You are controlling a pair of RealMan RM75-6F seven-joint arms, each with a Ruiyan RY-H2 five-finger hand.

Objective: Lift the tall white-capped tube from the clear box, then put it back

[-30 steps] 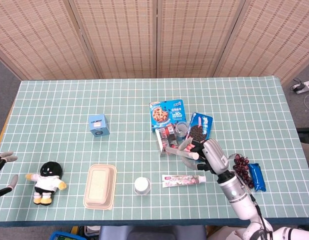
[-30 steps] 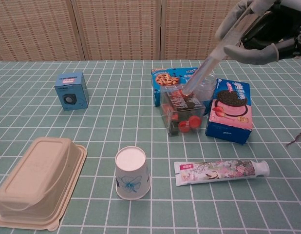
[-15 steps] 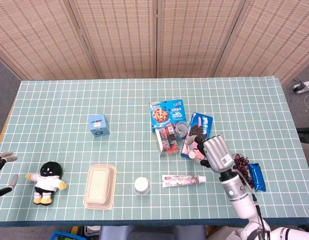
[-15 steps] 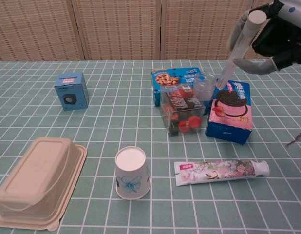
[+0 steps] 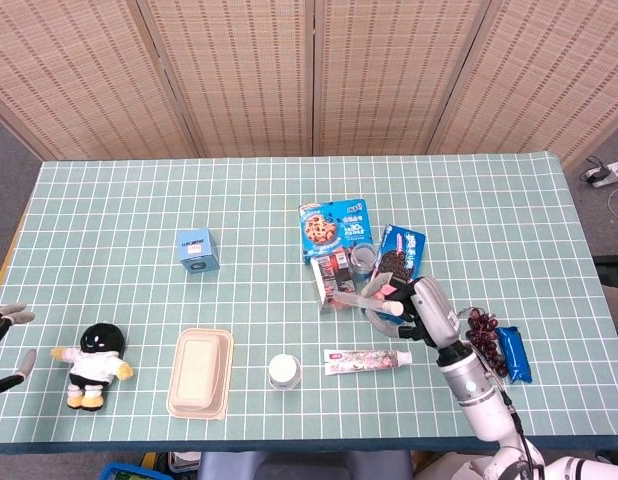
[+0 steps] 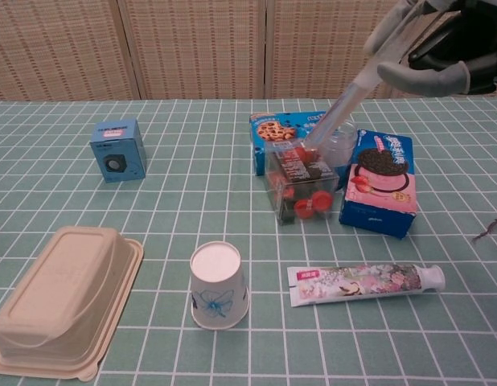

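Fingers [image 6: 409, 74] clamp tilted tube [image 6: 345, 108] over clear box [image 6: 301, 186]; cookie boxes [image 6: 379, 183] flank it.

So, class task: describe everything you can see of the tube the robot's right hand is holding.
The tube is slim, clear and plastic-looking. It slants, its lower end over the top of the clear box among red-capped items; whether it touches them is unclear. Its upper end sits in the right hand, whose grey fingers wrap it; its cap is hidden.

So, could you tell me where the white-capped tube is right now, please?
In the chest view the tube slants at upper right, gripped by the right hand, its lower end over the clear box beside the pink cookie box.
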